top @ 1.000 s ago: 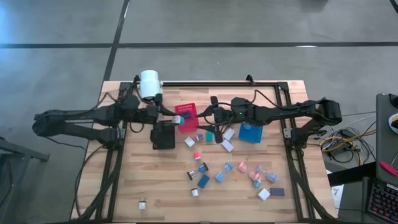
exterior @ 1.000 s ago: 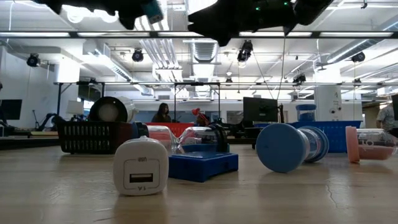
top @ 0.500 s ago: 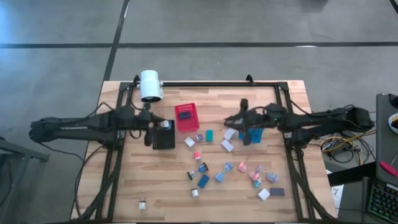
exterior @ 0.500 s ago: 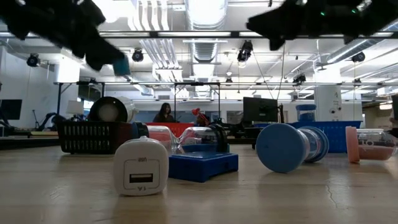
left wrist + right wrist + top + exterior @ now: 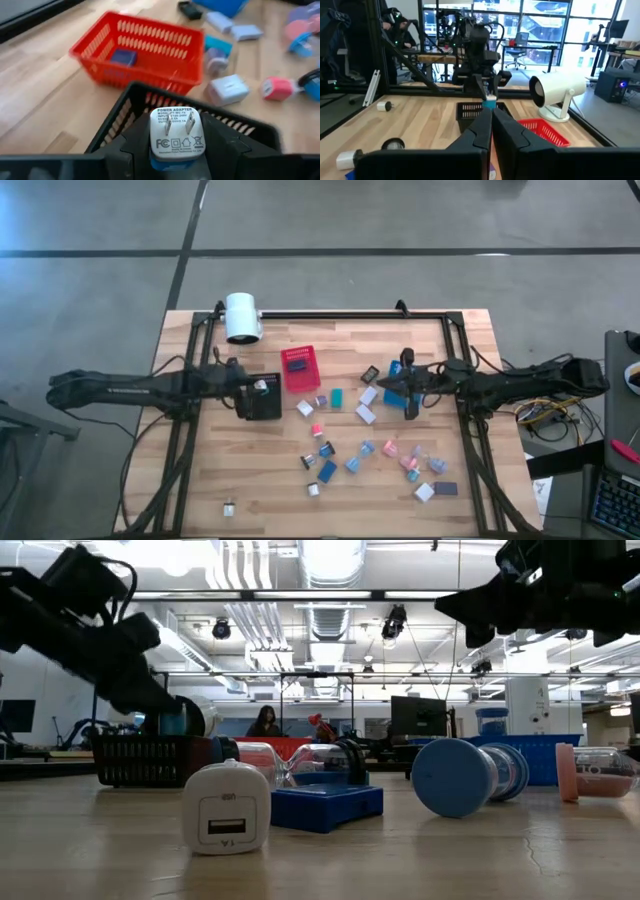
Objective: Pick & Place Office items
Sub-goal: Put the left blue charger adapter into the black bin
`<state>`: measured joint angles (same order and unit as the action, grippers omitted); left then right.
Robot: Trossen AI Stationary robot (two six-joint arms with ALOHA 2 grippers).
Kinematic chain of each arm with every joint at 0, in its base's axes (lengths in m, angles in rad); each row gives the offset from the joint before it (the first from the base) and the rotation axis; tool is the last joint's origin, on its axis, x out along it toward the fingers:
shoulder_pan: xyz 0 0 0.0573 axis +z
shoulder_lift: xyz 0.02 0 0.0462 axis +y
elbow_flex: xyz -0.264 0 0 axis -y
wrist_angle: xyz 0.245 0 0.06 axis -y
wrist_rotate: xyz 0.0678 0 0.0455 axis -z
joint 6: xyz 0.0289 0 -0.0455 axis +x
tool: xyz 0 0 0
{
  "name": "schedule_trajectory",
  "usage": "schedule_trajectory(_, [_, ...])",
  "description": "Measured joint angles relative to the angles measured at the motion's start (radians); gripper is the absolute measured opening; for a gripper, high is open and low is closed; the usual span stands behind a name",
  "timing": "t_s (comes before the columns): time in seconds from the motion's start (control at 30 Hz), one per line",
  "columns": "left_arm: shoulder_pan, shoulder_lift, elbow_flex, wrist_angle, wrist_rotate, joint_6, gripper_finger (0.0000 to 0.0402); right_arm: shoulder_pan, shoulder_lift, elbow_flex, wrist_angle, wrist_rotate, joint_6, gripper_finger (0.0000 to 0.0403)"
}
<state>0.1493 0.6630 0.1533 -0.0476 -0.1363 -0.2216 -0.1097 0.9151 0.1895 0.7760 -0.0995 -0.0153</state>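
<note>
The left gripper [image 5: 262,387] sits left of centre in the high view, over the black bin [image 5: 264,408], pinching a white plug adapter [image 5: 175,132]. In the left wrist view the adapter stands prongs-up between the fingers, just above the black bin's near rim, with the red bin [image 5: 145,52] beyond it holding one blue block [image 5: 123,56].

The right gripper [image 5: 383,385] is right of centre in the high view, raised off the counter [image 5: 260,480], its fingers [image 5: 485,127] pressed together with nothing between them. It hangs near the blue bin [image 5: 405,372], which its arm partly covers.

The red bin stands at upper centre of the high view, close beside the black bin; a white cylinder [image 5: 241,317] sits at the counter's upper left edge. The loose office items [image 5: 370,450] spread from centre to lower right: white blocks just below the right gripper, a teal piece [image 5: 337,396] between the bins, pink and blue pieces lower down, a dark flat one [image 5: 446,488] near the lower right edge. One small white piece [image 5: 228,506] lies alone at lower left, well apart from the rest.

Bare wood lies across the lower left and along the bottom edge. A black frame rail borders the top and both sides of the counter.
</note>
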Motion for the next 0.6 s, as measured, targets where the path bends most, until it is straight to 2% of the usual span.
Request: schedule_trajectory(0.6, [0.0,0.043,-0.082,0.025,-0.069,-0.049,0.0148,0.0,0.002,0.002,-0.009,-0.001,-0.014,0.0008])
